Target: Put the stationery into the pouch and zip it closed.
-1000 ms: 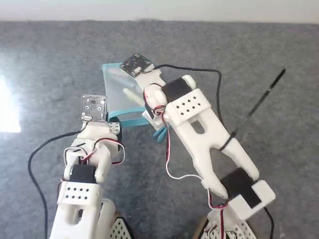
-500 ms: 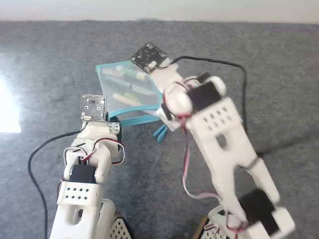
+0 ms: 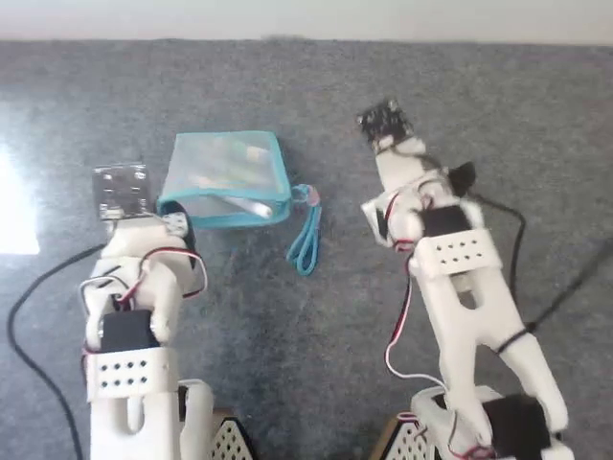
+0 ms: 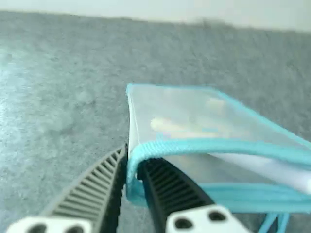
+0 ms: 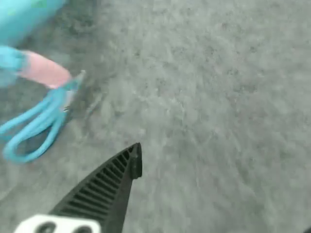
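Left gripper (image 4: 132,162) is clamping the pouch (image 4: 194,126) at its end seam. The pouch is lying left of centre, nearer the table's far edge, and is holding the stationery (image 3: 220,158). Right gripper (image 5: 218,191) is hanging with jaws apart near the strap (image 5: 34,126). Pouch is looking light, floppy and slick, so I'm favouring the stitched trim or the pull (image 5: 43,70) over the film.

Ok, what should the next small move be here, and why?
Probably open the left hand and release the pouch: it grips the pouch's corner, stationery shows inside, and the zip pull looks run to the end.
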{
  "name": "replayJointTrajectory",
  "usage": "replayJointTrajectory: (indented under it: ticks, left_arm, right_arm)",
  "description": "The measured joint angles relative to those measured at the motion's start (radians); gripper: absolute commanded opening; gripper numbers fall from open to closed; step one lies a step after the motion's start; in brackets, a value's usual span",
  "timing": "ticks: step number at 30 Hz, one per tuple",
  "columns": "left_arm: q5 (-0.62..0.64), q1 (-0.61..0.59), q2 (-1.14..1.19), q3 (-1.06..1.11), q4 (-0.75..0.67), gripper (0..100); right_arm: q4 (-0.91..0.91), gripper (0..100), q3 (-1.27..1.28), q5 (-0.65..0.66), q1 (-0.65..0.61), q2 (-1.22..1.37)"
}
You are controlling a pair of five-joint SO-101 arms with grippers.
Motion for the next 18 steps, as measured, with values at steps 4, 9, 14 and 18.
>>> replayJointTrajectory:
  ticks: [4,9,14,18]
  left_arm:
    - [0.008,-0.018,0.0,-0.017,0.0,1]
    - [0.008,-0.021,0.0,-0.017,0.0,1]
    - [0.008,-0.025,0.0,-0.034,0.043,1]
    - [0.008,-0.025,0.0,-0.06,0.087,1]
  right_arm:
    - [-0.213,54.5,0.051,0.0,-0.051,0.084]
    - [-0.256,54.5,0.063,0.0,-0.133,0.115]
    - [-0.264,54.5,0.063,0.0,-0.221,0.115]
    - [-0.267,54.5,0.063,0.0,-0.264,0.115]
